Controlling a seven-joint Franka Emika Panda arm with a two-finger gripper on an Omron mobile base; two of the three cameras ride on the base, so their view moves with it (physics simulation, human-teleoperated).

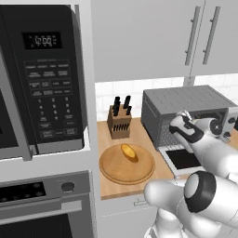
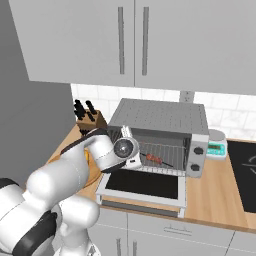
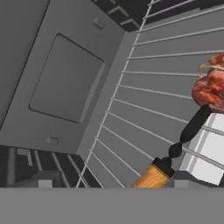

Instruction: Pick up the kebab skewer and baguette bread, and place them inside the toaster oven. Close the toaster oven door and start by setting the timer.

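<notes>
Pincer (image 2: 134,150) jaws apart at the toaster oven (image 2: 165,120) mouth, kebab skewer (image 2: 154,159) on the rack at frame right; withdrawing carelessly could snag its handle and drag it out

A: How was the light?

B: Even and flat, a rendered look, no clear source. The upper cabinets (image 2: 135,40) were pale and evenly lit, without glare.

A: Any shadows?

B: Soft ones. The toaster oven (image 2: 165,135) was dim inside, and its toaster oven door (image 2: 142,184) read as dark glass with no reflections.

A: Sharpness?

B: Coarse, slightly soft edges everywhere. In the hand view the kebab skewer (image 3: 205,94) was close and blocky.
</notes>
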